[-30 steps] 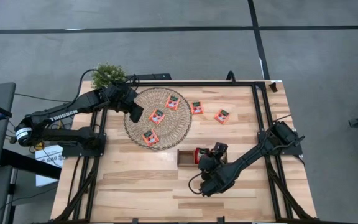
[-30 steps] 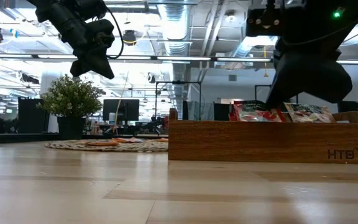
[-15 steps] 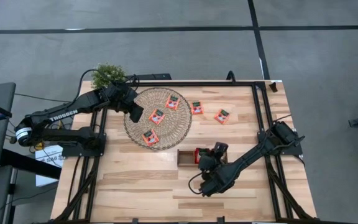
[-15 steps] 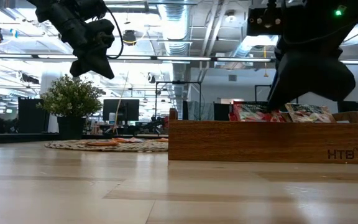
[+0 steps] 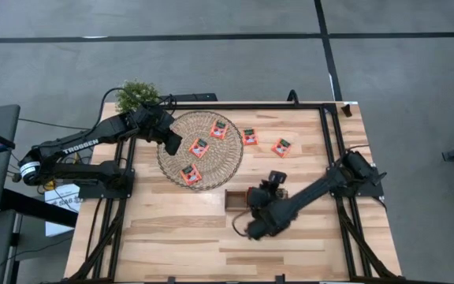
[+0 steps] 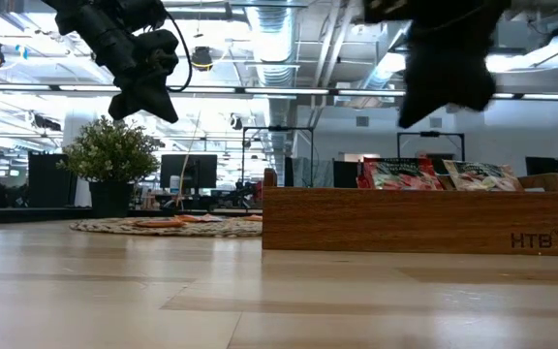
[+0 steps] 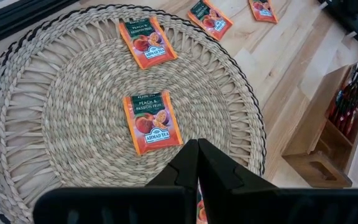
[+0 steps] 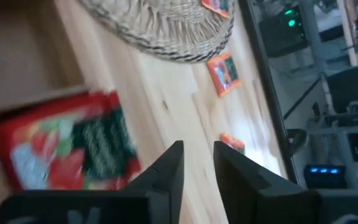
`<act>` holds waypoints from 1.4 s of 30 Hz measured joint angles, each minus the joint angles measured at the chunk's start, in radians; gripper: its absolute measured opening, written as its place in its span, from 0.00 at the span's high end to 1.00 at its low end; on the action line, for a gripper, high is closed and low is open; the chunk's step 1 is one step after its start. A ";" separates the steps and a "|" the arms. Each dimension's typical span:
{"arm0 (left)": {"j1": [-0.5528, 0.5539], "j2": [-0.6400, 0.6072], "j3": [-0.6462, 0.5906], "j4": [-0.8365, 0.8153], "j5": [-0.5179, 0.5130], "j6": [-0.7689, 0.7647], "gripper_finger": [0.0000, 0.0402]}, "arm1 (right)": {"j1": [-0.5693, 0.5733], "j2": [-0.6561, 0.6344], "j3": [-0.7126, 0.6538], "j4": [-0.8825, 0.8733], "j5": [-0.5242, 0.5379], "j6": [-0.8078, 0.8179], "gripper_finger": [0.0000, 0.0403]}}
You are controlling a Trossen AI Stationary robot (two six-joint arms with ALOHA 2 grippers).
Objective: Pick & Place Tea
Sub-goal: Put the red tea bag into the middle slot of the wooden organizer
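Since a second ago my right gripper has risen a little and still hangs over the wooden tray, fingers slightly parted, holding nothing. Sachets stand in the tray. Farther off, three red tea sachets lie on the woven mat, two more on the table to its right. My left gripper hovers over the mat's left edge, pressed together

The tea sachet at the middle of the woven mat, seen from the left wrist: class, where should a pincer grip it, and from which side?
The sachet lies flat on the woven mat, so come straight down from above and pinch across two opposite edges. It is thin, and the weave's ridges may let fingertips slip under an edge.
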 joint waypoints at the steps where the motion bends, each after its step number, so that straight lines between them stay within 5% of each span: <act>1: 0.000 0.000 0.000 0.000 0.000 0.000 1.00 | -0.016 0.001 -0.002 0.036 -0.001 -0.024 0.82; 7: 0.000 0.000 0.000 0.000 0.000 0.000 1.00 | -0.086 0.001 -0.038 0.181 -0.052 -0.148 0.83; 42: 0.000 0.000 0.000 0.013 -0.001 0.034 1.00 | -0.045 0.000 -0.095 0.283 -0.136 -0.073 0.83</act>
